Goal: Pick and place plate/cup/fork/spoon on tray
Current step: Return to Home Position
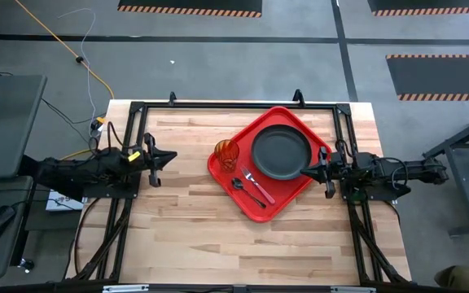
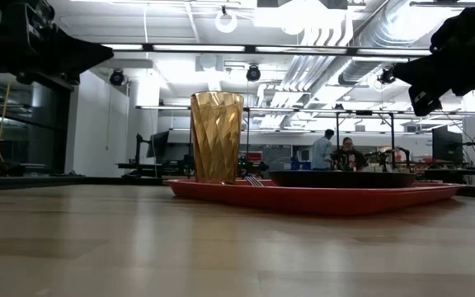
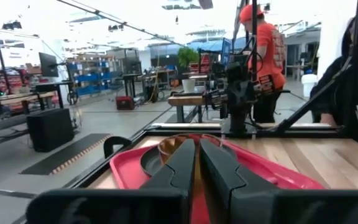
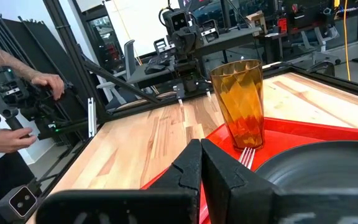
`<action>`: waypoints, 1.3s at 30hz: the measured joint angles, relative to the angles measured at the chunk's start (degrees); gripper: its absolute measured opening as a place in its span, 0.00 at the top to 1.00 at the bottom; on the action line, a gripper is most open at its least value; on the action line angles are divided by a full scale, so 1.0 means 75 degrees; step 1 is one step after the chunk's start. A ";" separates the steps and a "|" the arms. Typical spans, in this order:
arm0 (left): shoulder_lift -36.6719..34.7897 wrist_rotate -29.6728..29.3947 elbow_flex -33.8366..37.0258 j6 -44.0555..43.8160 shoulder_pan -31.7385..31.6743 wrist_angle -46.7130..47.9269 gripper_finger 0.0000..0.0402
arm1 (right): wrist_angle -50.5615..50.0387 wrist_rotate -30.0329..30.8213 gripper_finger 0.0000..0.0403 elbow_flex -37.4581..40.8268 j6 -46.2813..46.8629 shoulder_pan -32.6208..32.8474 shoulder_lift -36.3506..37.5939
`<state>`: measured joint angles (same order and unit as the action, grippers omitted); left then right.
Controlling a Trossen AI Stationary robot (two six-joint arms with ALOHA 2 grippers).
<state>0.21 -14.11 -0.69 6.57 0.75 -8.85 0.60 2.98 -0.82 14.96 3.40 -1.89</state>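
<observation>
The red tray [image 1: 293,202] lies on the table, right of middle, turned at an angle. On it rest the dark plate [image 1: 281,153], the amber cup [image 1: 226,153] standing upright at the tray's left corner, the red-handled fork [image 1: 259,186] and the dark spoon [image 1: 247,191]. The cup [image 2: 216,137] and plate [image 2: 342,178] also show in the low view. My left gripper [image 1: 158,161] is shut and empty at the table's left edge. My right gripper [image 1: 325,171] is shut and empty, raised at the tray's right side.
A black metal frame [image 1: 234,106] runs along the table's far and side edges. Bare wood lies left of and in front of the tray. People stand in the room beyond the table; a person's hands [image 4: 39,84] hold a device past the near edge.
</observation>
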 joint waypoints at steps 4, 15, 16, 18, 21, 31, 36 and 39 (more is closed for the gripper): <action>0.0000 -0.0024 0.0003 -0.0006 0.0132 0.0127 0.96 | 0.0000 0.0000 1.00 0.0000 0.0000 0.0000 0.0000; 0.0342 -0.0018 0.0003 -0.0214 0.0178 0.0565 0.96 | 0.0000 0.0000 1.00 0.0000 0.0000 0.0003 -0.0003; 0.0365 -0.0015 0.0003 -0.0391 0.0178 0.0632 0.96 | -0.0003 0.0000 1.00 0.0000 0.0001 0.0001 -0.0003; 0.0403 -0.0009 0.0003 -0.0872 0.0178 0.0773 0.96 | -0.0003 0.0002 1.00 0.0000 0.0000 0.0001 -0.0002; 0.0572 0.0084 0.0003 -0.1453 0.0178 0.0846 0.96 | -0.0003 0.0001 1.00 0.0000 0.0000 0.0000 -0.0003; 0.0615 0.0207 0.0003 -0.1519 0.0185 0.0855 0.96 | -0.0003 0.0001 1.00 0.0000 0.0000 0.0001 -0.0003; 0.0618 0.0207 0.0003 -0.2059 0.0267 0.0878 0.96 | -0.0003 0.0000 1.00 0.0000 0.0003 0.0000 -0.0003; 0.0618 0.0201 0.0003 -0.2350 0.0271 0.0878 0.96 | -0.0002 0.0001 1.00 0.0000 0.0000 0.0001 -0.0003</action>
<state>4.84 -12.60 -0.67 -11.05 2.79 -2.26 0.58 2.99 -0.82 14.96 3.40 -1.91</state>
